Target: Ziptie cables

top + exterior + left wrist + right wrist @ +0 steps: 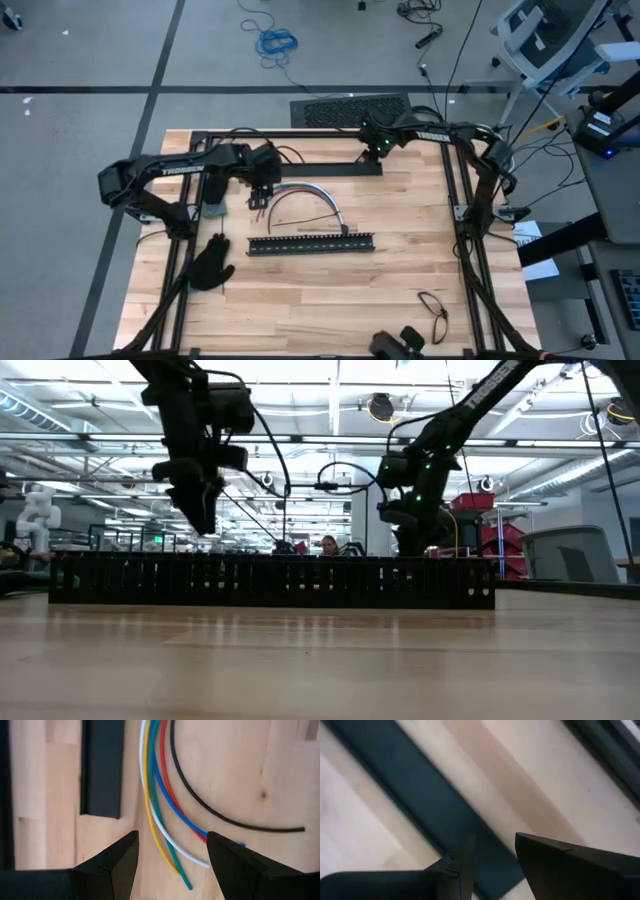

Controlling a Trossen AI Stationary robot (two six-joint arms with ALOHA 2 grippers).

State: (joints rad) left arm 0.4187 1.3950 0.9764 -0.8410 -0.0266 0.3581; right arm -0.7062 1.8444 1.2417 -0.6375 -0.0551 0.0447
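While the left tool (172, 852) hangs just above the wooden worktop (300, 300), its fingers are spread with nothing between them, straddling the loose ends of the cables (155, 795). The cables lie in a curved bundle left of centre, with a thin black cable (220, 815) arcing beside them. A long black slotted bar (312, 243) lies just nearer than the bundle, and a black glove (210, 263) rests to its left. The right tool (492, 855) hovers at the far side over a flat dark bar (420, 795), fingers slightly apart, gripping nothing.
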